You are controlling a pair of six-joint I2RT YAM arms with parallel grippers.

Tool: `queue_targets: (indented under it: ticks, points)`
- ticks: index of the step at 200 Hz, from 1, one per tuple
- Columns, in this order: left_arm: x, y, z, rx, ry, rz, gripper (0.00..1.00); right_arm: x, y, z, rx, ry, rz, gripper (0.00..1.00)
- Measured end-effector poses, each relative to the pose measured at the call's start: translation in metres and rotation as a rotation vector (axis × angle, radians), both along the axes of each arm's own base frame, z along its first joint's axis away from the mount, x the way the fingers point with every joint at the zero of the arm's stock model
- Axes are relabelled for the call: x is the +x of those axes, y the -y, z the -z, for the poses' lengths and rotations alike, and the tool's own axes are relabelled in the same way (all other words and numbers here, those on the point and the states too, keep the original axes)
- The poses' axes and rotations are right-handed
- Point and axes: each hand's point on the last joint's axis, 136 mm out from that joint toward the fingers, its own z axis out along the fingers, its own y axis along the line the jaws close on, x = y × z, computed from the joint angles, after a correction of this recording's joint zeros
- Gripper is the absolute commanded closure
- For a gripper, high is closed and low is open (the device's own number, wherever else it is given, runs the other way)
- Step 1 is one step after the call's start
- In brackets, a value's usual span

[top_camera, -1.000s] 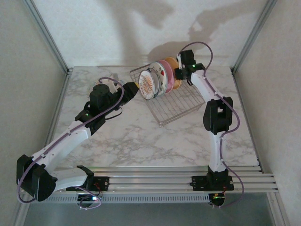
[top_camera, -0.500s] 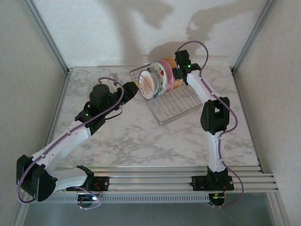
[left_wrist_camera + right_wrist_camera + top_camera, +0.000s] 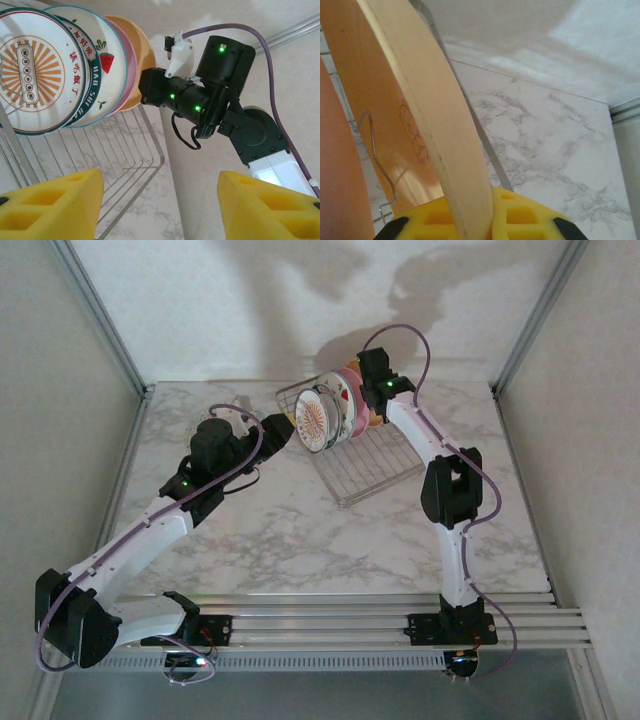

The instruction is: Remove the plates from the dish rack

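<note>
Several plates stand on edge in the silver wire dish rack (image 3: 365, 465): the orange sunburst plate (image 3: 314, 421) in front, then the white plate with red-and-green motifs (image 3: 102, 65), the pink plate (image 3: 129, 70) and the yellow-orange plate (image 3: 144, 55) at the back. My right gripper (image 3: 368, 410) is at the back of the row, shut on the yellow-orange plate's rim (image 3: 425, 110), which runs between the yellow pads (image 3: 530, 220). My left gripper (image 3: 284, 430) hovers open just left of the rack, its yellow fingers (image 3: 50, 205) wide apart with nothing between them.
A round plate (image 3: 228, 414) lies flat on the marble table (image 3: 300, 540), mostly hidden under the left arm. The rack's front half (image 3: 120, 150) holds bare wires. The back wall is close behind the rack, and metal frame posts (image 3: 530, 315) flank the table.
My right arm has tilted its gripper and closed it on the yellow-orange plate. The left arm and the other plates have not moved.
</note>
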Motion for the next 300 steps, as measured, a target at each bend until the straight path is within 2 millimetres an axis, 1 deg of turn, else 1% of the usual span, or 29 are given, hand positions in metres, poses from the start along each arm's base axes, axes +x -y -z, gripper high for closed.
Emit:
queue_targets:
  ticks: [21,47,86,119,132,146,169,189,203,223,244,271,278,286,300]
  points:
    - [0.0,0.0,0.0,0.0,0.0,0.0,0.38,-0.006,0.005,-0.013,-0.019,0.025,0.013,1.0]
    - [0.0,0.0,0.0,-0.001,0.001,0.0,0.38,-0.017,0.015,-0.04,-0.038,0.077,0.04,1.0]
    - [0.0,0.002,-0.006,-0.017,0.017,0.009,0.38,-0.037,0.029,-0.09,-0.045,0.178,0.065,1.0]
    - [0.002,0.01,-0.007,-0.039,0.026,0.04,0.38,-0.06,0.043,-0.13,-0.027,0.251,0.082,1.0]
    - [0.005,0.018,-0.003,-0.045,0.017,0.062,0.38,-0.072,0.048,-0.146,-0.011,0.278,0.087,1.0]
    - [0.008,0.03,0.002,-0.044,0.006,0.095,0.38,-0.085,0.053,-0.163,0.022,0.306,0.093,1.0]
    - [0.014,0.059,0.008,-0.037,-0.015,0.16,0.38,-0.111,0.057,-0.189,0.122,0.335,0.074,1.0]
    - [0.02,0.087,0.01,-0.033,-0.026,0.213,0.39,-0.135,0.056,-0.204,0.231,0.335,0.041,1.0]
    - [0.026,0.105,0.011,-0.03,-0.028,0.244,0.38,-0.15,0.055,-0.21,0.308,0.322,0.02,1.0]
    - [0.033,0.124,0.014,-0.024,-0.032,0.268,0.38,-0.168,0.049,-0.209,0.408,0.279,-0.017,1.0]
    - [0.04,0.133,0.02,-0.02,-0.043,0.275,0.38,-0.183,0.038,-0.201,0.501,0.209,-0.059,1.0]
    - [0.048,0.139,0.025,-0.016,-0.049,0.275,0.39,-0.195,0.022,-0.187,0.598,0.11,-0.098,1.0]
    - [0.049,0.14,0.025,-0.016,-0.049,0.275,0.41,-0.197,0.019,-0.184,0.62,0.089,-0.105,1.0]
    - [0.05,0.141,0.023,-0.015,-0.044,0.275,0.45,-0.199,0.015,-0.182,0.642,0.067,-0.112,1.0]
    - [0.05,0.141,0.022,-0.007,-0.042,0.27,0.57,-0.203,0.009,-0.177,0.678,0.036,-0.122,1.0]
